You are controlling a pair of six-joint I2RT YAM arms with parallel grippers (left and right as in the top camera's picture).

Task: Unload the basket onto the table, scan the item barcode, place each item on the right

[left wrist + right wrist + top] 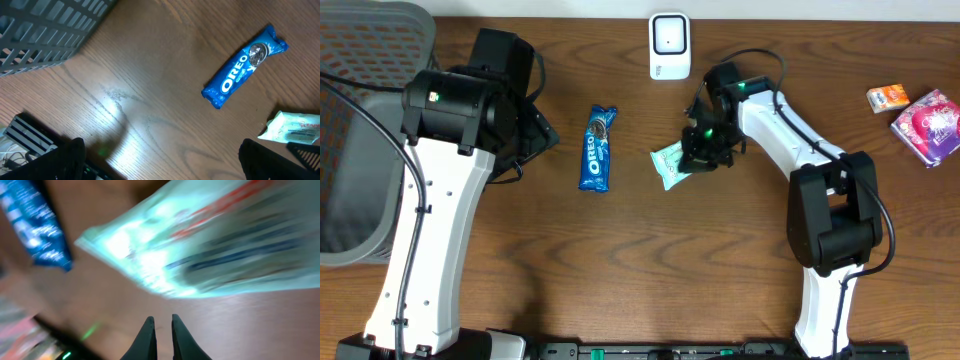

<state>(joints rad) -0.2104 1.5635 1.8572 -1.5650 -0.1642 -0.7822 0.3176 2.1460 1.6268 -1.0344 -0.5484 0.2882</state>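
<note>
1. One brown wooden desk point(620, 270) is shown from above.
2. The left claw point(161, 147) is released. In the left wrist view its two prongs are spread wide at the bottom corners, with only bare wood between them and nothing gripped.
3. The right claw point(705, 150) is set at the right end of a pale green packet point(666, 162), near the middle of the desk.
4. In the right wrist view the right claw is clenched almost fully. Only a thin slit shows between its dark fingers point(147, 335), and nothing is seen in that slit.
5. The packet is shown large and blurred just beyond the fingertips in that view, and whether it is touched cannot be told.
6. A white scanner point(668, 45) is stood at the far edge of the desk, behind the packet and apart from it.
7. A blue Oreo bar point(598, 148) is laid flat to the left of the packet, between the two claws and apart from both.
8. A grey mesh basket point(350, 200) is placed at the left edge of the overhead view.
9. A small orange box point(887, 97) and a pink pouch point(927, 123) are found near the right edge, just beside each other and well apart from the packet.
</note>
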